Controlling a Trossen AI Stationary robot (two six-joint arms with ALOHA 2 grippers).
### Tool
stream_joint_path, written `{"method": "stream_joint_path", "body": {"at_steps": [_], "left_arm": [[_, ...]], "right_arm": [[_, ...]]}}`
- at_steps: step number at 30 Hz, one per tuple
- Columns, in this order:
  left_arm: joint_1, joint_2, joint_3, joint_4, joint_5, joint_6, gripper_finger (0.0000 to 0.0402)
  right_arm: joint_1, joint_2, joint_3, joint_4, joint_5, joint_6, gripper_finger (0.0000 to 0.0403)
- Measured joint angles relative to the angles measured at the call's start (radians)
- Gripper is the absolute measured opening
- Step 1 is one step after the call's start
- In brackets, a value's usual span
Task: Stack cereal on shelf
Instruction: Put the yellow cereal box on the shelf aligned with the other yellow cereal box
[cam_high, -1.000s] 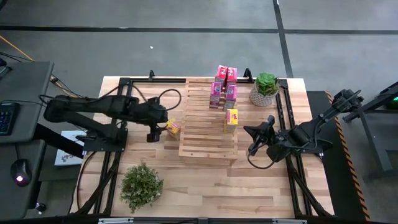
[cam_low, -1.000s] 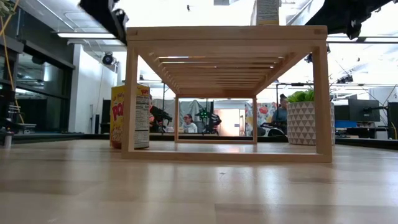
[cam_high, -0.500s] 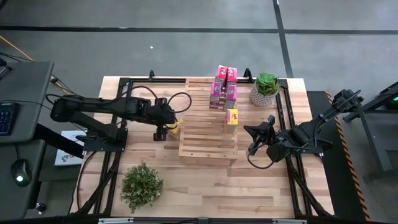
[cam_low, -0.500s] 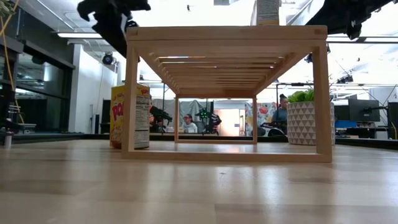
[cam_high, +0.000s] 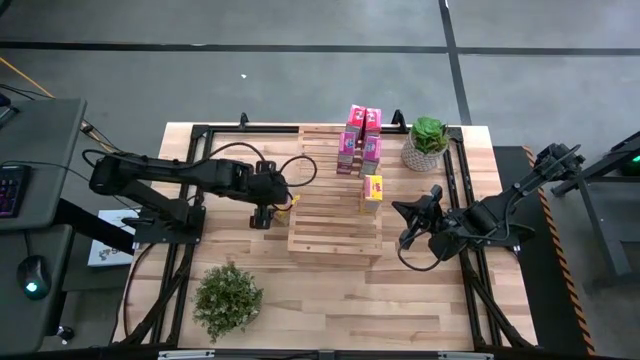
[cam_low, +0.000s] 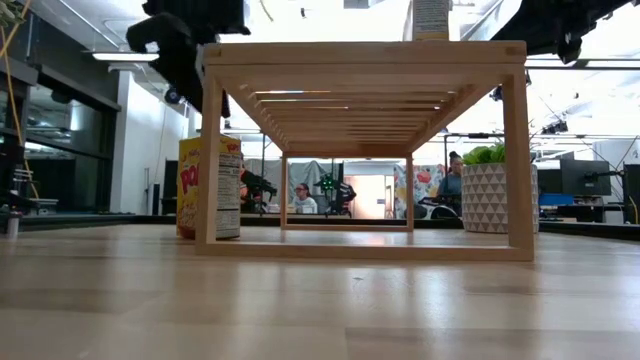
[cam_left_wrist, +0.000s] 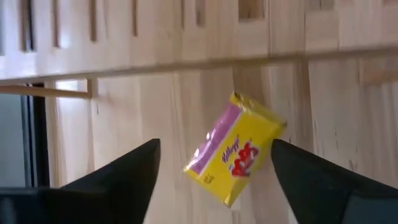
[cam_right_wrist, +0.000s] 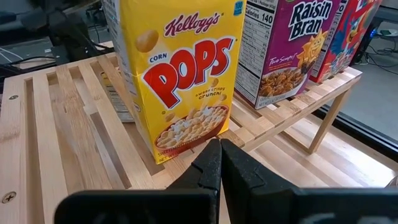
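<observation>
A yellow cereal box (cam_left_wrist: 235, 149) stands upright on its bottom end on the table (cam_high: 330, 290), just left of the shelf (cam_high: 330, 220), as the low view shows the box (cam_low: 210, 185). My left gripper (cam_left_wrist: 216, 149) hangs open above it, one finger on either side, and touches nothing; the high view has this gripper (cam_high: 266, 207) over the box. On the shelf stand another yellow box (cam_right_wrist: 186, 74) and several pink ones (cam_high: 360, 140). My right gripper (cam_right_wrist: 219, 152) is shut, off the shelf's right side (cam_high: 405, 225).
A leafy plant (cam_high: 228, 298) sits near the table's front left, and a potted plant (cam_high: 428, 143) at the far right beside the shelf. Black frame rails (cam_high: 170, 280) run along the table's sides. Bare planks lie in front of the shelf.
My left gripper has moved toward the table's right, toward the shelf, and sunk until it stands over the yellow box on the table. It has also rolled a little. The box has stayed where it was.
</observation>
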Motion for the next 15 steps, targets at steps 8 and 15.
{"method": "stream_joint_path", "body": {"at_steps": [8,15], "left_arm": [[0.0,0.024,0.0,-0.018,-0.067,0.032,0.0367],[0.0,0.019,0.0,-0.062,-0.08,-0.066,0.0367]], "right_arm": [[0.0,0.0,0.0,-0.001,0.0,0.0,0.0],[0.0,0.0,0.0,-0.001,-0.001,0.0,0.0]]}}
